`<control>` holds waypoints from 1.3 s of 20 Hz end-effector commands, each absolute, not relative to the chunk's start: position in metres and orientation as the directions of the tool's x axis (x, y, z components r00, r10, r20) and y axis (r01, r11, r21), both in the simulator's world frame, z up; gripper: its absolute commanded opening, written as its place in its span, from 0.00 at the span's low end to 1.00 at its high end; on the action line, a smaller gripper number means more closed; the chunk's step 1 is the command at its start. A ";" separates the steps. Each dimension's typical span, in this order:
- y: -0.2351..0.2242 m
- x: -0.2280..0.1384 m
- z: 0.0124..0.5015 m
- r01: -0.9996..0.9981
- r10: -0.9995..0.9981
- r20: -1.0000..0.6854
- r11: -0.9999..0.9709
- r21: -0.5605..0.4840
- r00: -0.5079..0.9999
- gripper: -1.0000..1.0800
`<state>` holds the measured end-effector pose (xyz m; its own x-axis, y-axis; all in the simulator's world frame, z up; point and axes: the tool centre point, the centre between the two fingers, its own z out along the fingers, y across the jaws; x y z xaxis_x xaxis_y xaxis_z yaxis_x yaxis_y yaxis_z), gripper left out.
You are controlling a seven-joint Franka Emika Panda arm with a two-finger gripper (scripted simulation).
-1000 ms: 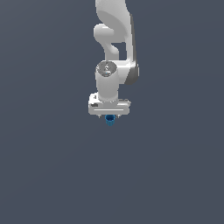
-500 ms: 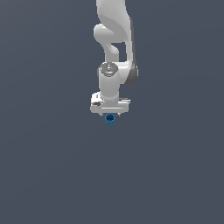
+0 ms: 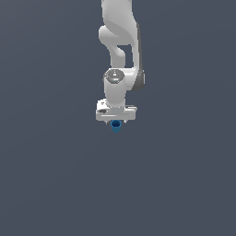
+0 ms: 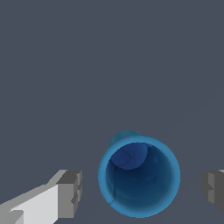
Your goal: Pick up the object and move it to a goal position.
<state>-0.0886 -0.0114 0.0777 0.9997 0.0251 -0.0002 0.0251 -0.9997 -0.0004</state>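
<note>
The arm hangs straight down over a plain grey floor, and the gripper (image 3: 115, 120) sits right above the cup (image 3: 116, 126), which peeks out blue just under the white hand in the exterior view. The wrist view gives the better look: the cup (image 4: 138, 176) stands upright, open mouth facing the camera, dark hollow inside, and it sits between the two fingers (image 4: 70, 194). The claw is spread wide, with grey floor showing between each pad and the cup's rim, so nothing is touching and nothing is gripped. The cup looks a little nearer one pad than the other, though it is well inside the span. By the look of it, the lining-up is done and the grasp is not: the fingers need to come level with the ribbed wall if they are not low enough, then squeeze shut. Whether they are low enough cannot be told from here. After that come the lift and the carry. No goal marker shows in either view, so where it must go is unknown.
</note>
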 end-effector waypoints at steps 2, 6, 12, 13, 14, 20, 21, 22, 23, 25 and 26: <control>-0.011 -0.090 0.062 0.026 0.026 0.000 -1.000 0.000 1.000 0.96; -0.011 -0.090 0.046 0.026 0.026 0.000 -1.000 0.000 1.000 0.96; -0.011 -0.090 0.040 0.026 0.026 0.000 -1.000 0.000 1.000 0.00; -0.011 -0.090 0.040 0.026 0.026 0.000 -1.000 0.000 1.000 0.00; -0.011 -0.090 0.040 0.026 0.026 0.000 -1.000 0.000 1.000 0.00; -0.011 -0.090 0.040 0.026 0.026 0.000 -1.000 0.000 1.000 0.00; -0.011 -0.090 0.040 0.026 0.026 0.000 -1.000 0.000 1.000 0.00; -0.011 -0.089 0.041 0.026 0.026 0.001 -1.000 0.000 1.000 0.00; -0.011 -0.089 0.041 0.026 0.026 0.001 -1.000 0.000 1.000 0.00; -0.012 -0.090 0.043 0.026 0.026 0.001 -1.000 0.000 1.000 0.00; -0.013 -0.090 0.045 0.026 0.026 0.001 -1.000 0.000 1.000 0.00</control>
